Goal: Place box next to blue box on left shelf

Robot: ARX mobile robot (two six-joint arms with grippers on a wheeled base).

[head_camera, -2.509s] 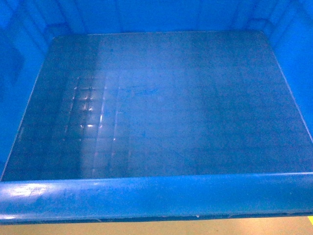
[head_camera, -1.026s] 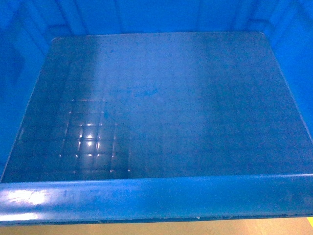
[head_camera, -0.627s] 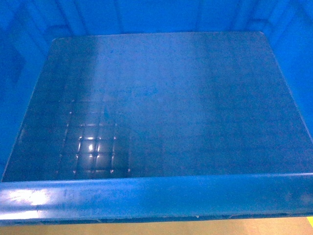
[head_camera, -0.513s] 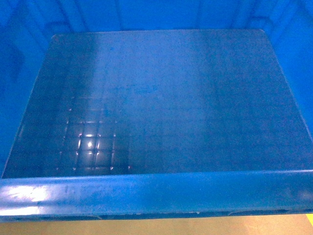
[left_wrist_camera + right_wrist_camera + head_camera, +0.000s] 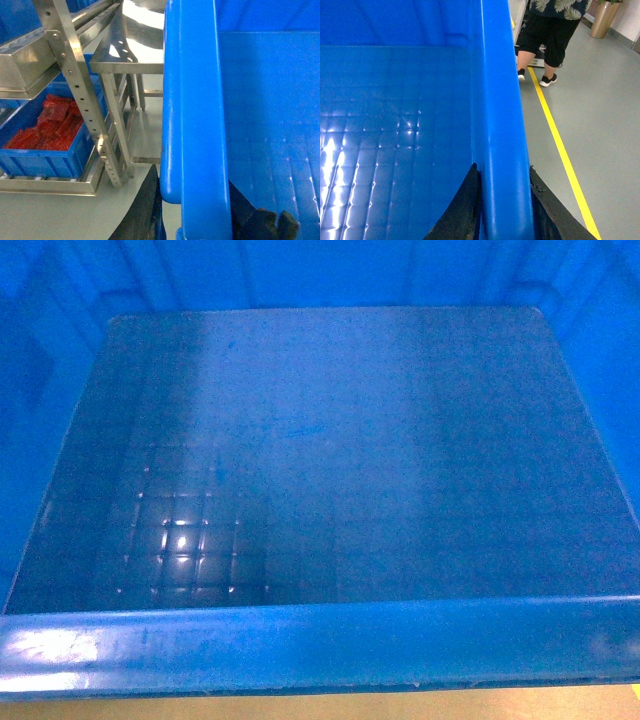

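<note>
Jaws of the left gripper (image 5: 195,220) and right gripper (image 5: 502,210) clamp opposite rims of the box (image 5: 320,470); steel shelving (image 5: 75,85) stands at ten o'clock.

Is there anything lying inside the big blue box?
No, the head view shows the box holding nothing, only its bare grid floor with light reflections.

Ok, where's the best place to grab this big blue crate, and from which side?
Grip the crate by its thick rolled side rims, one claw per side, straddling each rim from above, as the left claw and right claw do now. The wide open top leaves nothing else graspable.
</note>
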